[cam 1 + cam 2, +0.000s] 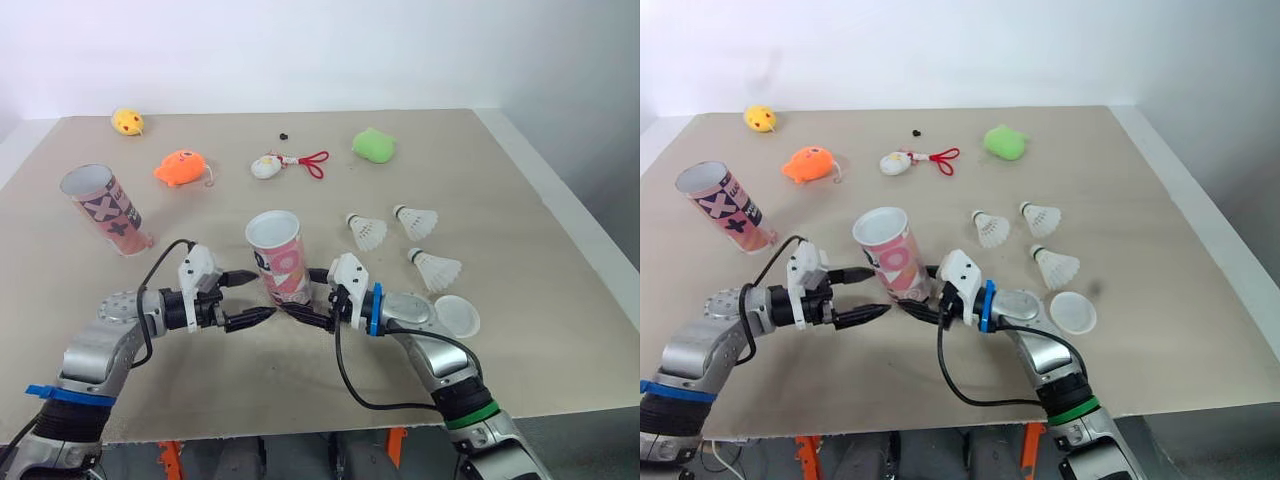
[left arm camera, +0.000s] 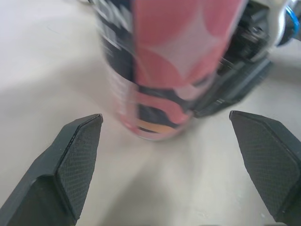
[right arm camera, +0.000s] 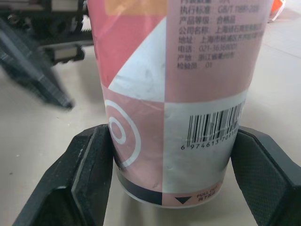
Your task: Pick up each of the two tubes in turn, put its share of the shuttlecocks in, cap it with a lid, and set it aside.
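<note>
A pink tube [image 1: 278,252] stands upright mid-table with its top open. My right gripper [image 1: 297,300] is shut on the tube's base, and both pads press its sides in the right wrist view [image 3: 171,141]. My left gripper [image 1: 263,296] reaches in from the left, open, with its fingertips just short of the same base [image 2: 155,94]. A second tube [image 1: 105,208], pink with black crosses, stands at the far left. Three shuttlecocks [image 1: 367,231], [image 1: 416,220], [image 1: 437,268] lie to the right. A white lid [image 1: 456,315] lies beside my right forearm.
Small toys sit along the back: a yellow one [image 1: 127,121], an orange one [image 1: 182,167], a white one with a red cord [image 1: 267,166] and a green one [image 1: 373,146]. The table's front edge [image 1: 300,432] runs close under my arms.
</note>
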You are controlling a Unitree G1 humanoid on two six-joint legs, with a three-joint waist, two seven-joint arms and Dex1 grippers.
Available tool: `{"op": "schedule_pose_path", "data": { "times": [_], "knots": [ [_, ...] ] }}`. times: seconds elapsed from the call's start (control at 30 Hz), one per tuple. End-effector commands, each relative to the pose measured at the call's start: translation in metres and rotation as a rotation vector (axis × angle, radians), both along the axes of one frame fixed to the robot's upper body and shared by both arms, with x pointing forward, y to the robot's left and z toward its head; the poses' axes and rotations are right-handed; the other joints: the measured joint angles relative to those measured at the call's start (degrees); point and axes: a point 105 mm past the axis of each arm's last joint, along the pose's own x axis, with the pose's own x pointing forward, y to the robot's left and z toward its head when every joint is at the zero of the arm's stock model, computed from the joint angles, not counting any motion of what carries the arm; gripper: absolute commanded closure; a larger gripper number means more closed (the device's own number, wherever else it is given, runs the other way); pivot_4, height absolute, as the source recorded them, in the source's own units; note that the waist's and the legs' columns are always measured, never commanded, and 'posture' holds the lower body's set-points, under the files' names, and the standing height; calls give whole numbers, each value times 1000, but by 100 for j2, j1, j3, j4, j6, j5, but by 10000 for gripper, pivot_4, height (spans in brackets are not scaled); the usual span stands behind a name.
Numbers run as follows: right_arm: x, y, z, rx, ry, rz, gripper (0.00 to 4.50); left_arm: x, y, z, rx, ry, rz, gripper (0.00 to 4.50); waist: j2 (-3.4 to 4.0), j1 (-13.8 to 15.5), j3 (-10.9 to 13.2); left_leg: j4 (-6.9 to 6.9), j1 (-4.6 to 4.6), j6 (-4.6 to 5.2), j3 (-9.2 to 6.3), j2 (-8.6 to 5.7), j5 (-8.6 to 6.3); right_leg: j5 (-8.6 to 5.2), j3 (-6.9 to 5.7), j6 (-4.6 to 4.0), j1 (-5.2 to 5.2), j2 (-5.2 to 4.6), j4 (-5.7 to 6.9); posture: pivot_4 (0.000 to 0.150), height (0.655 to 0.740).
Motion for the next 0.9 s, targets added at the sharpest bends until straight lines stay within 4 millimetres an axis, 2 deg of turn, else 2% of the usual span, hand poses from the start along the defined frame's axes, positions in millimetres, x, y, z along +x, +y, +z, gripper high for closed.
{"op": "schedule_pose_path", "data": {
  "times": [0.03,0.17,0.27,0.37,0.47,0.63,0.77,0.9],
  "knots": [
    [-3,-17,32,82,-68,-61,6903,7,1,28,-28,-93,12,0,-2,6,2,5,0,0,-1,-2,0,-1,0,1,0,-1,9,1500,7400],
    [-19,-22,10,10,-19,-56,6903,7,-13,29,-40,-88,-41,0,-5,16,0,11,-1,0,-4,-5,0,-4,-1,6,3,-3,12,1500,7400],
    [-21,-19,0,-38,-24,-53,6903,3,-23,26,-43,-72,-88,0,-3,-3,1,11,-1,0,-2,-5,0,-4,1,7,0,-3,14,1500,7400],
    [-13,-20,14,14,-56,-97,6903,4,-28,28,-44,-78,-105,0,-5,-12,3,13,5,0,2,-1,0,-6,7,10,-1,5,19,1500,7400],
    [-6,-31,31,49,-102,-161,6903,6,-30,36,-56,-89,-125,0,-6,-1,5,15,6,2,-7,3,6,-14,1,24,-1,12,25,1500,7400],
    [-10,-39,35,59,-105,-187,6903,7,-37,43,-57,-104,-161,0,-7,20,4,17,3,-2,-5,-3,9,-12,2,25,3,4,23,1500,7400],
    [-9,-50,49,103,-133,-258,6903,8,-43,50,-71,-121,-185,0,-7,20,5,16,-4,-3,-6,-3,9,-11,2,21,-1,4,23,1500,7400],
    [-4,-86,78,142,-225,-437,6903,7,-55,65,-107,-152,-234,0,-8,29,5,19,-4,-3,-8,-4,9,-11,0,24,1,3,23,1500,7400]
  ]
}}
